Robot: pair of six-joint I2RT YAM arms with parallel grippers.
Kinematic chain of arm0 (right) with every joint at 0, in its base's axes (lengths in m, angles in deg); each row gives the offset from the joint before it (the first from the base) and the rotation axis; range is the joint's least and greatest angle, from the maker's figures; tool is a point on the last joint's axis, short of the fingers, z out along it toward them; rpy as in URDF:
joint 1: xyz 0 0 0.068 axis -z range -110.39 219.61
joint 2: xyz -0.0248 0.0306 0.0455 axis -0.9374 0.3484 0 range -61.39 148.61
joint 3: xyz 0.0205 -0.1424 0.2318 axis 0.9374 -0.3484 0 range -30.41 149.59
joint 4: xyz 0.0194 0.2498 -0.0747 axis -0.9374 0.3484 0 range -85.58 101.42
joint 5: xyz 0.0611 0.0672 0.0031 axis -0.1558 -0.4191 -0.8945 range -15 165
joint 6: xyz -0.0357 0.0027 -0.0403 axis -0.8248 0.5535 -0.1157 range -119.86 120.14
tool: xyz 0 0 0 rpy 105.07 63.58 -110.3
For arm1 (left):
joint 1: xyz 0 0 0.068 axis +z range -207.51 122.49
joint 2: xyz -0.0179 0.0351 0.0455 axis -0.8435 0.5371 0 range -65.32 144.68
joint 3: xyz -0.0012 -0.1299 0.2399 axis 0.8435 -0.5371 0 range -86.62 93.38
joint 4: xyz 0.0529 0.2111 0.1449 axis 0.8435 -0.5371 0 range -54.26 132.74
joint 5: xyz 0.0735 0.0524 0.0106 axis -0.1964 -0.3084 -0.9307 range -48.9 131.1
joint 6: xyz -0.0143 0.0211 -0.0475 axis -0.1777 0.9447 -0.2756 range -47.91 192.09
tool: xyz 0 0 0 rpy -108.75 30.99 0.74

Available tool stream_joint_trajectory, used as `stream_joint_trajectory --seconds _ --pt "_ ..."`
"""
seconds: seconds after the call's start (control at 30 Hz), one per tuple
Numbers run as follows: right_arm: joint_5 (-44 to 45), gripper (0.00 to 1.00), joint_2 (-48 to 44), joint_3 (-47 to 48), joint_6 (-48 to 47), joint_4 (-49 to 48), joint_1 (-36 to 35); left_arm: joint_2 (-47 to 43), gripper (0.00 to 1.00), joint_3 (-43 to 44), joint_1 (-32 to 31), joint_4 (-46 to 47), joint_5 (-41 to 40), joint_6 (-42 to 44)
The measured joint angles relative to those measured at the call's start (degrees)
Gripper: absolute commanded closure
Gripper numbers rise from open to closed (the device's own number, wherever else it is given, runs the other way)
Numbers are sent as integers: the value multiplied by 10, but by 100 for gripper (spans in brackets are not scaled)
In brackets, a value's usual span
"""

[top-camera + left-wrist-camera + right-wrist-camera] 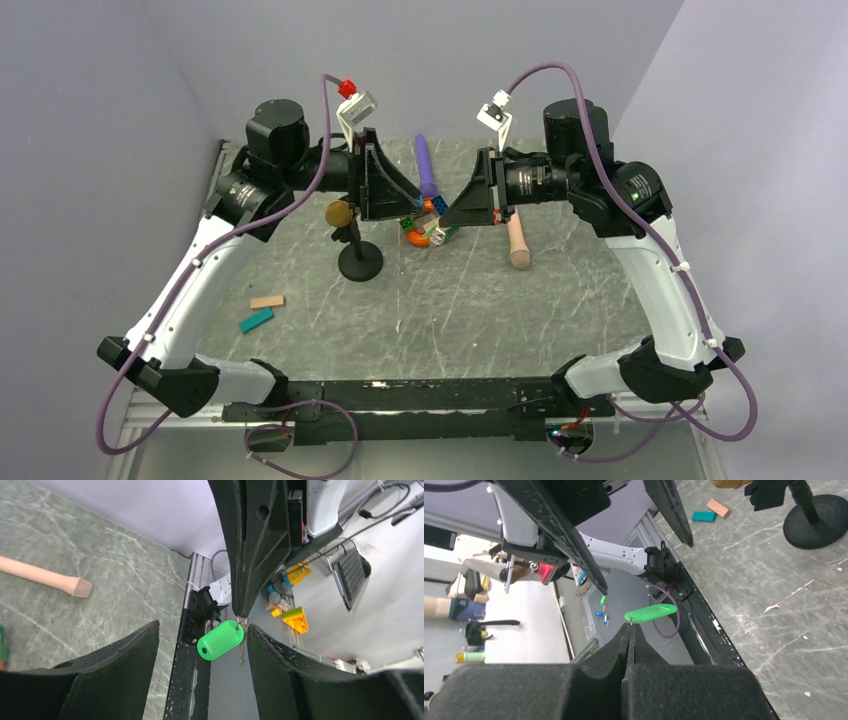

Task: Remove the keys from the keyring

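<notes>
Both arms raised over the table (470, 320), wrists turned toward each other at the middle.

Right gripper (630, 630): jaws pressed together, tips pinching the ring (243, 623), a thin bit of grey wire, hard to make out.

Green tag (220, 640) hanging from the ring in the air, just under the right tips, tilted, with a small hole at its lower end. Beside the tag, a thin grey metal piece (241, 655) hanging straight down from the same place; whether a key, cannot tell.

Left gripper (202, 627): jaws wide apart, the tag hanging between the two fingers and close to one of them; touching or not, cannot tell.

On the table under the grippers, small orange, green and blue toys (425, 232), not clear. Purple rod (427, 165) lying behind them, peach rod (517, 245) to the right. Black stand (360, 262) with a brass knob near the left gripper. Teal block (256, 320) and tan block (267, 301) close together at the left, well apart from the rest.
</notes>
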Motion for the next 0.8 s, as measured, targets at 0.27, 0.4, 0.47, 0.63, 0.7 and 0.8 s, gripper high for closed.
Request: stream_joint_trajectory --seconds 0.27,0.4,0.47,0.63,0.7,0.8 --pt "-9 100 6 15 -16 0 -5 15 42 -1 -40 21 44 1" --pt "-7 100 15 27 -23 -1 -7 21 52 0 -54 19 50 2" --pt "-7 100 15 27 -23 -1 -7 21 61 0 -56 19 51 2" --pt "-7 100 15 27 -24 -1 -8 22 93 2 -59 7 54 8" --pt "-7 100 15 26 -26 -1 -8 22 100 3 -62 1 55 10" --pt "-7 100 13 23 -27 -5 -8 22 100 8 -64 -4 55 13"
